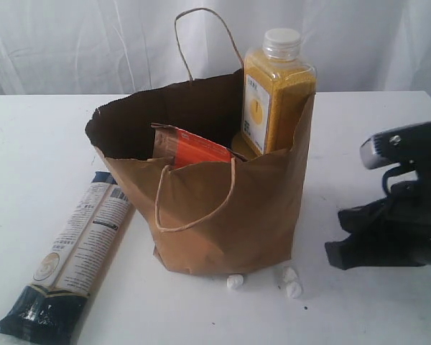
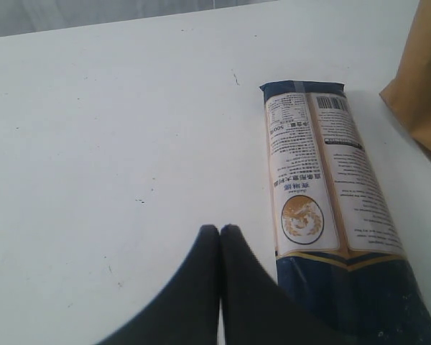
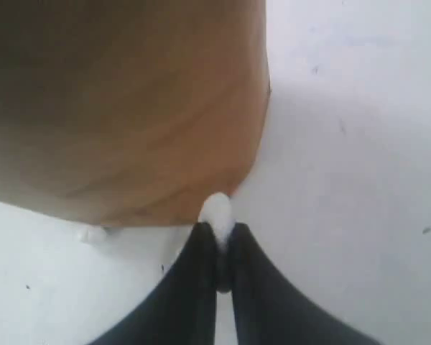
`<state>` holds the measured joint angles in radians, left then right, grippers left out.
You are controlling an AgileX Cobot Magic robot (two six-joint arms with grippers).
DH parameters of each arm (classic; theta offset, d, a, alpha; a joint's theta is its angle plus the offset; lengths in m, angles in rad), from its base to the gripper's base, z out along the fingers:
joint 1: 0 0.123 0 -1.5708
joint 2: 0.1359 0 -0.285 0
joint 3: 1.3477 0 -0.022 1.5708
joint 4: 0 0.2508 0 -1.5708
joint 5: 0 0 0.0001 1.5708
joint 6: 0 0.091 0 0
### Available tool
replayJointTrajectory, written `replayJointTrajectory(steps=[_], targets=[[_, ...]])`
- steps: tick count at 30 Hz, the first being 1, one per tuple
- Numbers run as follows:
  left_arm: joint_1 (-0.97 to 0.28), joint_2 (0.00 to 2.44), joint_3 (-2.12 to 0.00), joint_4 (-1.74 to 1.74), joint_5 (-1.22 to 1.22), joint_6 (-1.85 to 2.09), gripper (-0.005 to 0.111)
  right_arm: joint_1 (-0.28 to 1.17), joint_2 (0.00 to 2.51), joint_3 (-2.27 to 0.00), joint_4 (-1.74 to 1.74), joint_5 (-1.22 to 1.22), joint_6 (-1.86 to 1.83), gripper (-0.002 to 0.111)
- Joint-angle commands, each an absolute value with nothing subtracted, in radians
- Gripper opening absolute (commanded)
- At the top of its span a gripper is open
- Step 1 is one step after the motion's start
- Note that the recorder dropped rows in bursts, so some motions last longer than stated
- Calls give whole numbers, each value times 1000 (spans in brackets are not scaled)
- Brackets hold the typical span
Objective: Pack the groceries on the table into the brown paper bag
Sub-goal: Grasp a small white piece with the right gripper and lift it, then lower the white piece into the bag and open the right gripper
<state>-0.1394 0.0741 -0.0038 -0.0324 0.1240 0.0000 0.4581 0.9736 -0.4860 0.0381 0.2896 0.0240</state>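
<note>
The brown paper bag (image 1: 230, 208) stands open in the middle of the table (image 1: 29, 144). Inside it a yellow-grain bottle (image 1: 276, 93) stands upright at the right, and a brown pouch with an orange label (image 1: 194, 149) leans beside it. A long navy-cream packet (image 1: 75, 244) lies flat on the table to the bag's left. My left gripper (image 2: 220, 228) is shut and empty, hovering just beside the packet (image 2: 323, 187). My right gripper (image 1: 330, 255) is low at the bag's right foot, its fingers shut (image 3: 219, 228), pointing at the bag (image 3: 129, 108).
Small white lumps (image 1: 291, 282) (image 1: 233, 282) lie on the table at the bag's front foot. One lump (image 3: 217, 212) shows just past my right fingertips. The bag's corner (image 2: 424, 79) stands beyond the packet. A white curtain hangs behind the table.
</note>
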Motion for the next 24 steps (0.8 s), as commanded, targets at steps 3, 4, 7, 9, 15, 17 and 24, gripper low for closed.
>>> replayJointTrajectory(steps=[3,4,7,9,15,17,24], targets=[[-137,69,0,-40,126,0,0,458,834,-630,16,414,-8,0],[-137,69,0,-40,126,0,0,458,832,-666,16,433,-24,0],[-137,69,0,-40,126,0,0,465,842,-797,16,499,-50,0],[-137,69,0,-40,126,0,0,503,882,-876,14,520,-69,0],[-137,69,0,-40,126,0,0,637,1079,-1050,0,534,-93,0],[-137,69,0,-40,126,0,0,656,1142,-1097,0,539,-94,0],[-137,69,0,-40,126,0,0,658,1322,-1202,-12,559,-128,0]])
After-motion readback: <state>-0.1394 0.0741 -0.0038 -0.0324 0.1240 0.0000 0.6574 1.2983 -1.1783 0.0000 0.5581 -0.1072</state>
